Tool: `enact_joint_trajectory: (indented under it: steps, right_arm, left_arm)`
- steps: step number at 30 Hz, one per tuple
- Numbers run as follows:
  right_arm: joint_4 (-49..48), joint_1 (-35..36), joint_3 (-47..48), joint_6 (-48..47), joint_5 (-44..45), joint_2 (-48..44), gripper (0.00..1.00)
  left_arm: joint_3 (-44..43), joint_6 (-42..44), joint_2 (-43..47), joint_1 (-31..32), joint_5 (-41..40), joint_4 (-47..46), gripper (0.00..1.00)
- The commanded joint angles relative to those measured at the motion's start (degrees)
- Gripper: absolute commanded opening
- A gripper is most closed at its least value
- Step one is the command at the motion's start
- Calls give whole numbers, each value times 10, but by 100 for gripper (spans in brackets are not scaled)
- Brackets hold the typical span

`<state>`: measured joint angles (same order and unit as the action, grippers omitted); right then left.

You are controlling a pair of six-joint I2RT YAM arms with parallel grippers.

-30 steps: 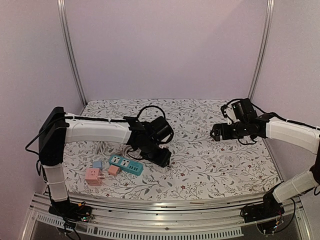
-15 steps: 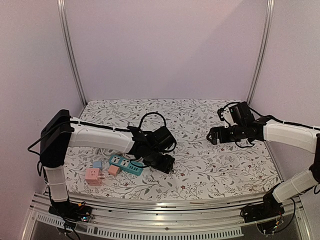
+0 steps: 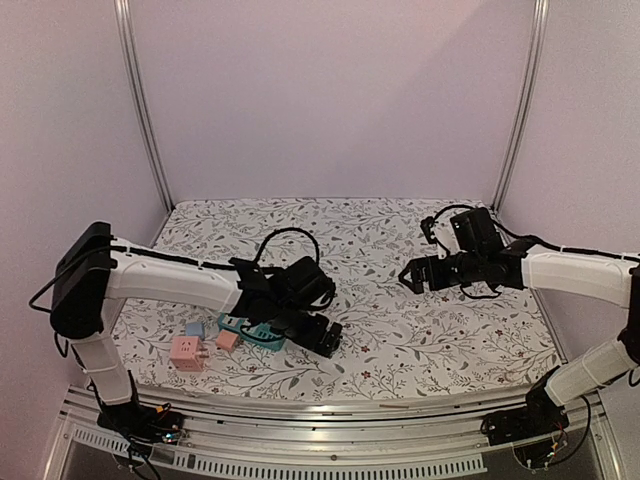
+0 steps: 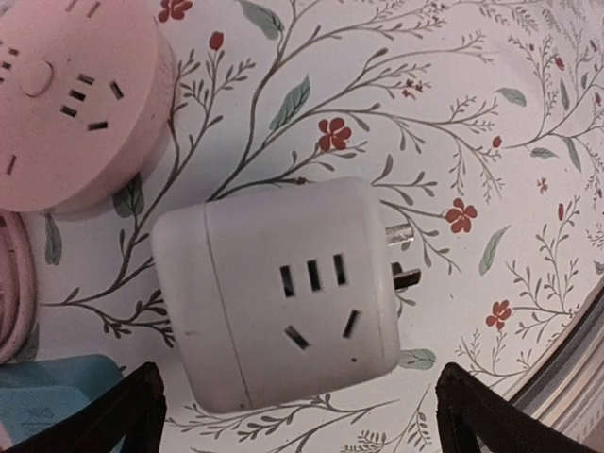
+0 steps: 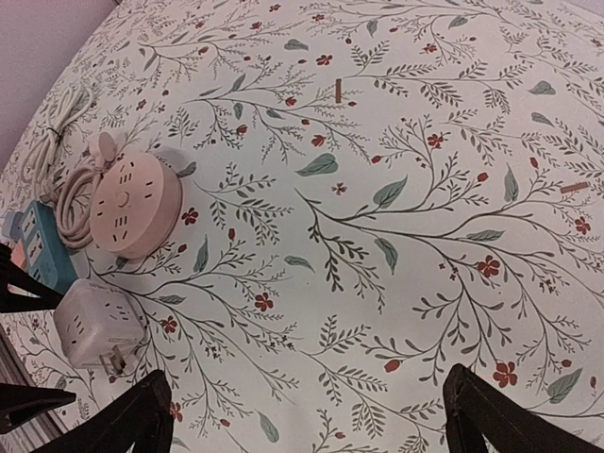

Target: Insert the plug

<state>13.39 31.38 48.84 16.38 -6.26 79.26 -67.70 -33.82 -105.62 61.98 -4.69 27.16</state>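
**White cube plug lies loose between wide left jaws**

The white cube plug [image 4: 283,293] rests on the floral surface [image 4: 491,113], socket face up. Its metal prongs stick out sideways, toward the right of the left wrist view. The left gripper [image 4: 300,425] hangs low over it with its jaws wide. One black fingertip [image 4: 132,406] is near the cube's lower left corner and the other is well off to the right. Neither can be seen pressing on the cube.

Just beside the plug, up and to the left in that view, sits a round pink power socket [image 4: 66,94]. Its pale cord [image 4: 14,283] runs down the left edge. A corner of a teal power strip [image 4: 38,387] shows at the bottom left.

From above, the left arm reaches in low over the teal strip and the plug's spot, so the plug itself is hidden there. A pink cube adapter [image 3: 186,352], a small blue one [image 3: 194,328] and a small pink one [image 3: 227,340] lie near the strip.

The right gripper [image 3: 412,275] hovers above the surface, well apart from the plug. Its jaws are spread wide and hold nothing.
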Motion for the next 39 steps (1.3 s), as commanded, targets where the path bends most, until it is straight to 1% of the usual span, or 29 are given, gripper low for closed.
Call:
enact_joint_trajectory:
  steps: [1, 7, 12, 17, 21, 24, 28, 34, 39]
  right_arm:
    - [-43, 31, -20, -16, -12, -6, 99]
    - [-88, 85, -38, -46, 16, -12, 99]
    - [-136, 142, -47, -101, 40, 12, 99]
    - [-225, 182, -63, -150, 42, 51, 99]
    - [-295, 203, -66, -191, 17, 89, 99]
    - [-353, 222, -79, -219, -15, 125, 99]
    - [-417, 243, -82, -254, -16, 177, 99]
    - [-517, 259, -92, -263, -24, 250, 99]
    - [-573, 260, -90, -260, -4, 292, 99]
  left_arm:
    - [39, 22, 67, -6, 8, -38, 99]
    - [100, 41, 139, -33, -13, -68, 99]
    - [161, 52, 202, -70, -8, -112, 99]
    - [215, 57, 253, -107, 7, -152, 99]
    - [248, 55, 284, -132, 24, -182, 99]
    - [260, 56, 297, -142, 37, -188, 99]
    - [266, 57, 299, -147, 42, -194, 99]
    - [267, 57, 294, -150, 57, -200, 99]
    - [265, 57, 289, -151, 62, -203, 99]
